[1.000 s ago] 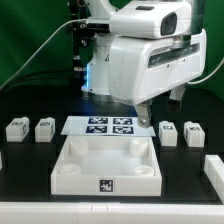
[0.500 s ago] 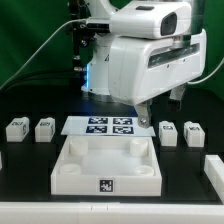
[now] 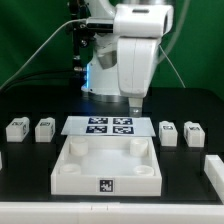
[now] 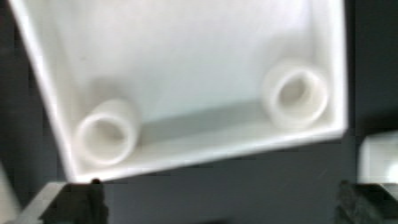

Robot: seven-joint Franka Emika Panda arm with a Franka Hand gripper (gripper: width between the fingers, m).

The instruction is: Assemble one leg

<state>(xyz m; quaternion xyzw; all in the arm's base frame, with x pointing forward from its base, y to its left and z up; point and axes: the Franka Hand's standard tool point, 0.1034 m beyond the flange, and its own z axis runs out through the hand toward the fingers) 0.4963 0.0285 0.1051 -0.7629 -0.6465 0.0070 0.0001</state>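
Note:
Four small white legs with square markers stand on the black table: two at the exterior view's left and two at its right. My gripper hangs above the marker board, behind the large white tray, and apart from every leg. In the wrist view the gripper is open and empty. Its dark fingertips stand wide apart over the black table, just off the tray's edge, where two round corner holes show.
White blocky parts lie at the table's edges at the exterior view's left and right. A white patch shows at the wrist view's edge; I cannot tell what it is. Cables hang behind the arm.
The wrist has turned: the broad white hand body now shows narrow and upright. The gripper has shifted slightly toward the exterior view's left. No part has moved.

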